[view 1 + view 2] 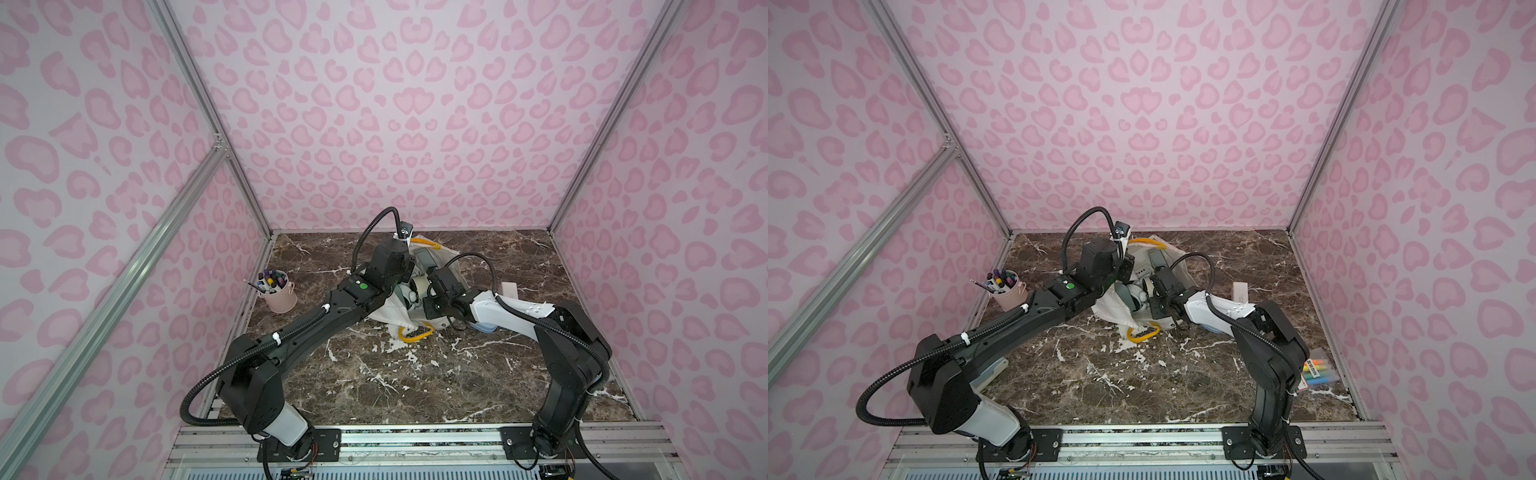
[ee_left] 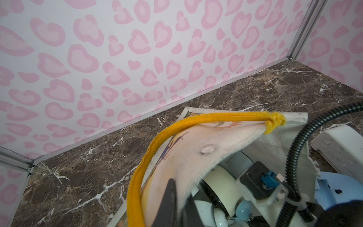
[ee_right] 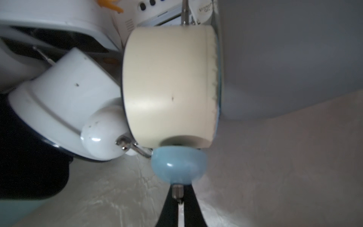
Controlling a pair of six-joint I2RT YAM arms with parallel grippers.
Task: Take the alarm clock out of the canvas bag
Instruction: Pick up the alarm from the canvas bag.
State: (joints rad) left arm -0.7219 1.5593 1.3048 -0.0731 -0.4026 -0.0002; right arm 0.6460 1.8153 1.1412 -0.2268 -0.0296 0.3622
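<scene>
Where pink walls (image 1: 415,124) meet marble (image 1: 395,374), left end effector (image 2: 179,194) pinches canvas bag (image 2: 206,141), right one (image 3: 177,204) alarm clock (image 3: 169,84).

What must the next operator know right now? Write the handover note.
Left gripper: shut on the rim cloth of the canvas bag, beside the yellow handle, holding the mouth open.
Right gripper: shut; it appears to pinch the metal stud on the blue bell of the cream alarm clock.
Clock: inside the bag, against a white clock. The bag lies on the marble table.
Done: mouth opened, clock grasped.
Left: draw the clock out and set it on the table.
</scene>
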